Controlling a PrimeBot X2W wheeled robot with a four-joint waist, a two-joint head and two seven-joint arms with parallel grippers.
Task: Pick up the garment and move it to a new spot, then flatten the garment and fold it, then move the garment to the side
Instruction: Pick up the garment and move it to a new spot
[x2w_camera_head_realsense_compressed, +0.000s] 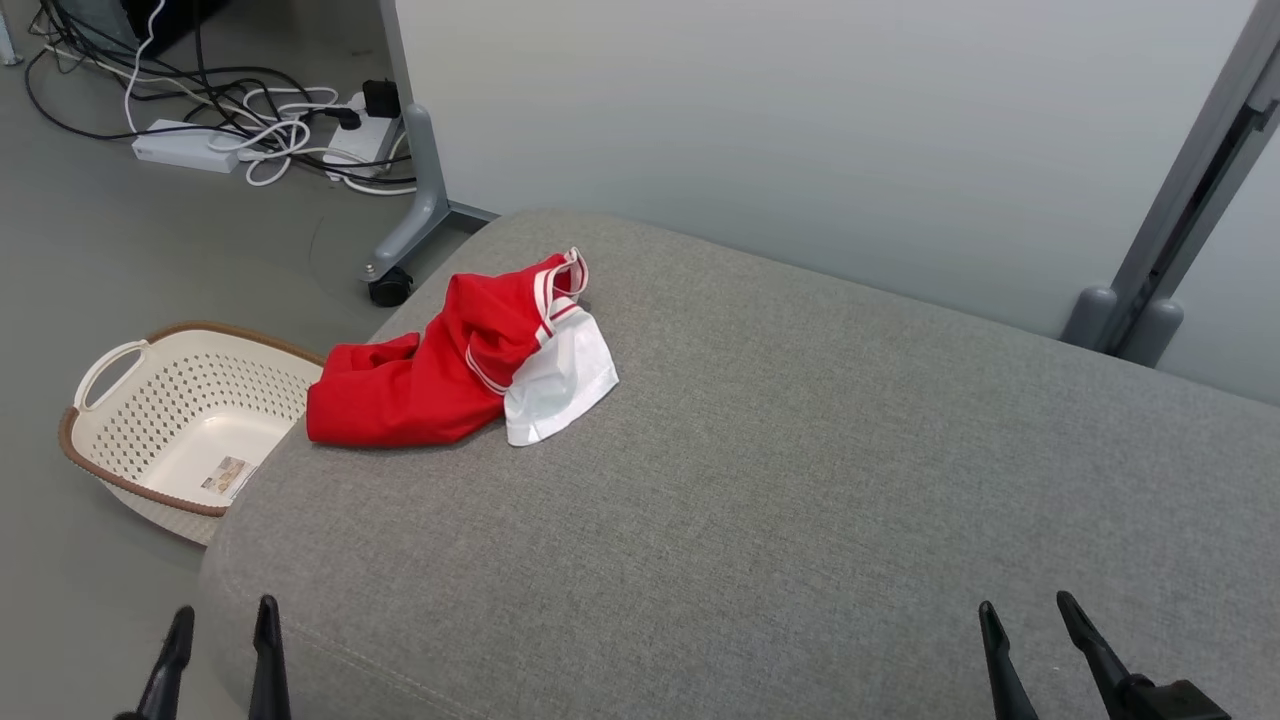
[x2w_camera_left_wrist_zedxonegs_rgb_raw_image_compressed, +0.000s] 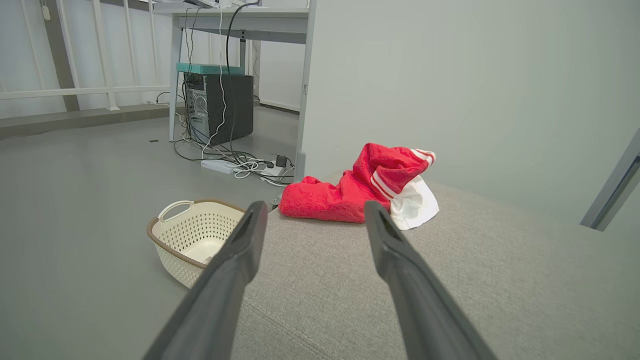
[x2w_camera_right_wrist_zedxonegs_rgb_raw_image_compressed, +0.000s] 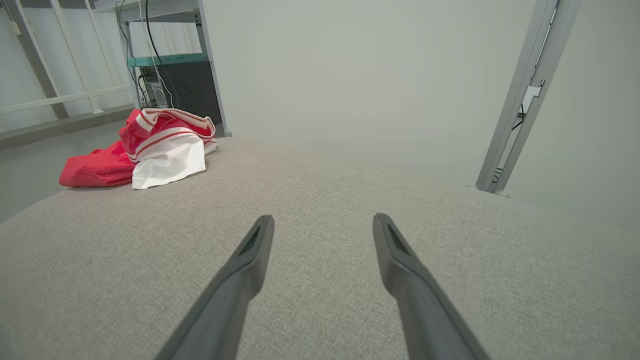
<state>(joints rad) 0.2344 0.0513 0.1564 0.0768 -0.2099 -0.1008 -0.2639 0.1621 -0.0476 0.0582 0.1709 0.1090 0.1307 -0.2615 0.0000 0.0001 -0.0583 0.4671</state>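
A crumpled red garment (x2w_camera_head_realsense_compressed: 440, 365) with white stripes and a white part lies near the far left corner of the grey upholstered surface (x2w_camera_head_realsense_compressed: 800, 470). In the left wrist view the garment (x2w_camera_left_wrist_zedxonegs_rgb_raw_image_compressed: 350, 187) sits straight ahead beyond the fingers; in the right wrist view the garment (x2w_camera_right_wrist_zedxonegs_rgb_raw_image_compressed: 145, 150) is far off at the upper left. My left gripper (x2w_camera_head_realsense_compressed: 225, 615) stands open at the near left edge with nothing between its fingers. At the near right, my right gripper (x2w_camera_head_realsense_compressed: 1030, 605) is open too, well away from the cloth. My left gripper (x2w_camera_left_wrist_zedxonegs_rgb_raw_image_compressed: 312, 207) and right gripper (x2w_camera_right_wrist_zedxonegs_rgb_raw_image_compressed: 323, 220) hover well above the fabric.
A cream perforated basket (x2w_camera_head_realsense_compressed: 110, 440) with a brown rim stands on the floor left of the surface. Behind it lie cables and a power strip (x2w_camera_head_realsense_compressed: 190, 145). A pale partition wall (x2w_camera_head_realsense_compressed: 800, 130) on a wheeled foot (x2w_camera_head_realsense_compressed: 390, 290) backs the surface, with a grey post (x2w_camera_head_realsense_compressed: 1190, 190) at the right.
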